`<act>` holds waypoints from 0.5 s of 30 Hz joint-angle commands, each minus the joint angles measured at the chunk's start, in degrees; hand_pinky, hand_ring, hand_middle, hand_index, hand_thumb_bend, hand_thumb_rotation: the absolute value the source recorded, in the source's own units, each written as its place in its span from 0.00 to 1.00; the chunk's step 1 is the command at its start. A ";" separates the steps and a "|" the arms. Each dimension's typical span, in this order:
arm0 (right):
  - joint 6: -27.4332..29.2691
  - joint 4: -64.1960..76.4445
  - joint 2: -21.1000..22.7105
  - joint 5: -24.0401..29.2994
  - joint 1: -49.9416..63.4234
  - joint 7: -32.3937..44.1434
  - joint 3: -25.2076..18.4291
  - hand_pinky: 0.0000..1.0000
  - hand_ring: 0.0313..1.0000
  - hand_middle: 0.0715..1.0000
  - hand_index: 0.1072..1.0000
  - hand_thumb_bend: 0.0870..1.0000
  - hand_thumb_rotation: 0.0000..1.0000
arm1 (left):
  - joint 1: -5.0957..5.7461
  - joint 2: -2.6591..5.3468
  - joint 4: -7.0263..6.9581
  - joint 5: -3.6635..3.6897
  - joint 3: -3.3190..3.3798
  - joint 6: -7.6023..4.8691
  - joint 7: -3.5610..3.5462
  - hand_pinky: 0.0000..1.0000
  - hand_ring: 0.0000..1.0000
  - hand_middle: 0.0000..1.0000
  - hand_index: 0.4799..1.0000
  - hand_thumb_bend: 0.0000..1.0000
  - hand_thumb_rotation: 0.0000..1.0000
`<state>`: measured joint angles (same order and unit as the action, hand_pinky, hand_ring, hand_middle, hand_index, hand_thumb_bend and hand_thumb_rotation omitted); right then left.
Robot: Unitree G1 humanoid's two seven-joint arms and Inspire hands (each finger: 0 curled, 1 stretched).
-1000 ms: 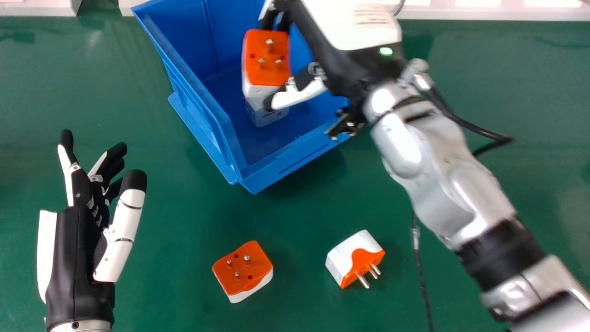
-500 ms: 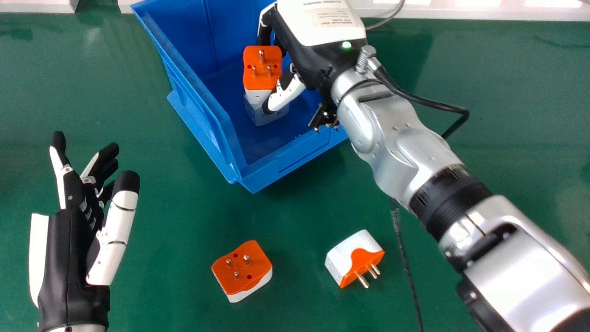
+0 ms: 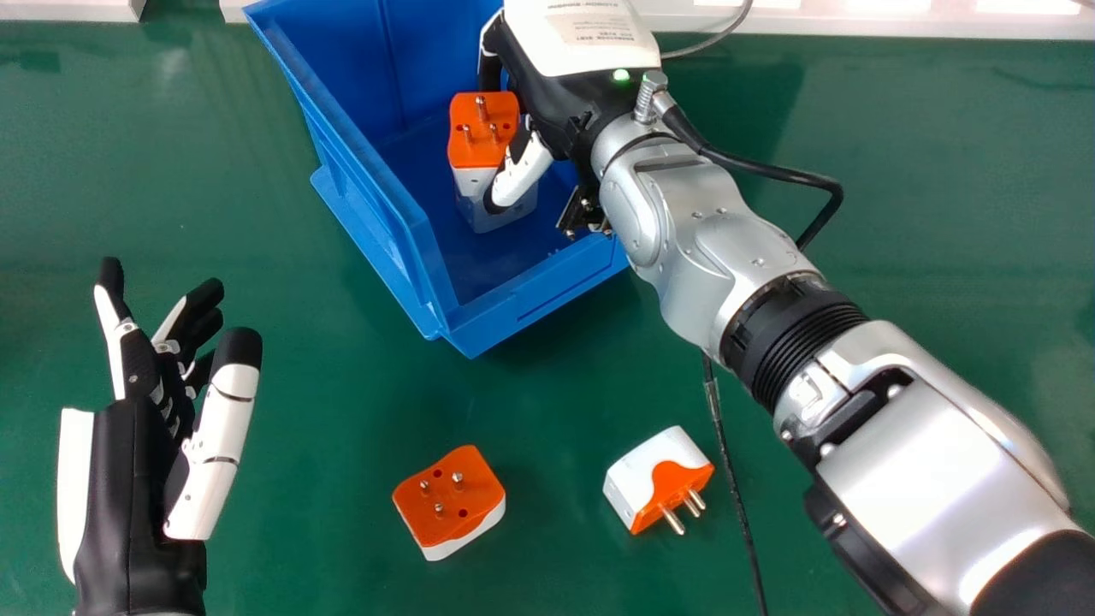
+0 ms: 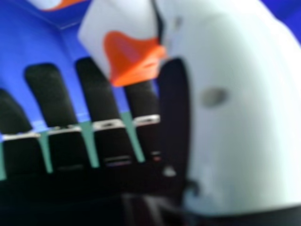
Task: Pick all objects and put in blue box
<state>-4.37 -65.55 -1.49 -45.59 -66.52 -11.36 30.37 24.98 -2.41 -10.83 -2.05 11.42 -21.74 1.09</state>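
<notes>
Green table [image 3: 299, 428], 1 adapter [image 3: 482, 141] in right hand [image 3: 552, 98], between thumb [image 3: 523, 174] and fingers [image 3: 489, 73]

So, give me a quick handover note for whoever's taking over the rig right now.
Right hand: pinching an orange-and-white plastic plug adapter inside the blue plastic box.
Left hand: open, empty, over the green table.
Done: another white-and-orange piece is in the box.
Left: release the held adapter, then box the pins-up orange-and-white adapter and the white-and-orange adapter on its side.
</notes>
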 commanded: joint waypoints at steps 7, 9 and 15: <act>-0.21 -0.24 -1.26 2.24 -2.31 -0.38 0.02 0.30 0.41 0.44 0.44 0.47 0.01 | 0.54 1.10 -1.01 -0.25 -0.51 -0.69 1.17 0.86 0.89 0.88 0.79 0.62 0.76; 0.62 0.36 -0.87 2.49 -1.73 -0.81 0.36 0.36 0.48 0.53 0.43 0.46 0.12 | 0.69 1.20 -1.03 -0.31 -0.46 -0.81 1.19 0.85 0.89 0.88 0.78 0.59 0.76; -0.70 1.40 -0.53 1.21 -1.71 1.19 3.06 0.48 0.61 0.71 0.71 0.67 0.46 | 0.50 1.03 -0.54 -0.10 -0.33 -1.36 0.97 0.86 0.89 0.89 0.79 0.58 0.76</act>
<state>-4.59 -66.13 -2.02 -43.62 -66.51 -10.57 32.89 25.36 -1.24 -10.69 -2.17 10.98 -21.86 1.75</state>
